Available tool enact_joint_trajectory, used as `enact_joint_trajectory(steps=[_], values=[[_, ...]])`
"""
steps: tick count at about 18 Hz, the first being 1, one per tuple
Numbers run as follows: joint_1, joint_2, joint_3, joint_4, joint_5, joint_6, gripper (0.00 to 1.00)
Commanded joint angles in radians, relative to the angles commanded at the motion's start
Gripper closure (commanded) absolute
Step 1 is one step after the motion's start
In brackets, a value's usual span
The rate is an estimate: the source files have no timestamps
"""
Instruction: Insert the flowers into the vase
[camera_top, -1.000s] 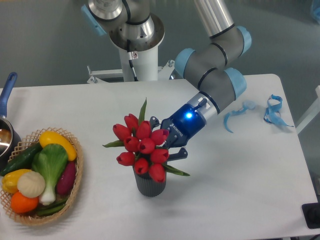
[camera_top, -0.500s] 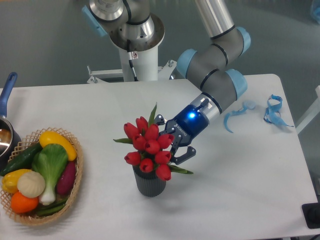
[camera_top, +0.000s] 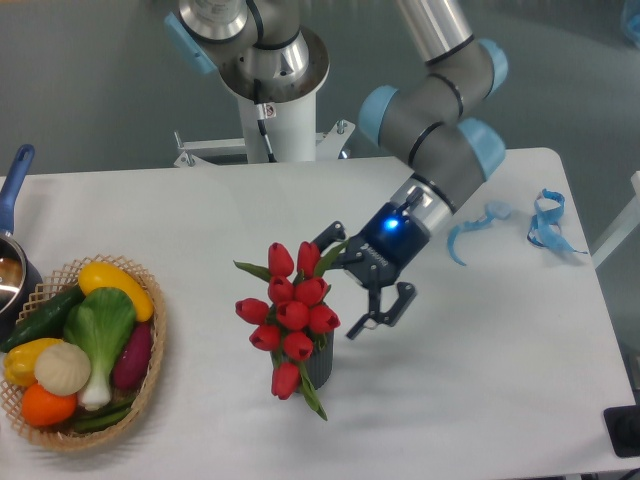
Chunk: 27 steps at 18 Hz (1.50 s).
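The flowers (camera_top: 291, 315), a tight bunch of red tulip heads with green leaves, sit with their stems in the vase and lean forward towards the table's front. Only a dark grey sliver of the vase (camera_top: 322, 368) shows behind the heads. My gripper (camera_top: 343, 287) is just right of the bunch and a little behind it. Its jaws are spread wide apart. One finger (camera_top: 331, 239) is beside the top tulips and the other (camera_top: 386, 310) is to the right of the vase. I cannot tell whether the upper finger touches a leaf.
A woven basket (camera_top: 150, 350) of vegetables stands at the front left. A blue-handled pot (camera_top: 12, 215) is at the left edge. Blue ribbon scraps (camera_top: 545, 222) lie at the back right. The arm's white base (camera_top: 280, 120) stands behind the table's middle.
The jaws have spread apart and the gripper has shifted right. The bunch, held upright over the vase before, has tipped forward and down.
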Motion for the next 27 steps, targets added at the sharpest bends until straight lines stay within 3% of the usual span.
enact_joint_trajectory(steps=[3,6,11,15,19,21,27], values=[[0.092,0.046,0.0,0.0,0.009,0.055,0.0],[0.167,0.092,0.012,-0.003,0.116,0.054,0.0],[0.263,0.134,0.028,-0.006,0.357,0.051,0.0],[0.289,0.187,0.071,-0.015,0.686,0.055,0.0],[0.29,0.247,0.1,-0.156,0.987,0.126,0.0],[0.307,0.258,0.109,-0.233,1.067,0.19,0.0],[0.405,0.371,0.161,-0.481,1.063,0.248,0.0]])
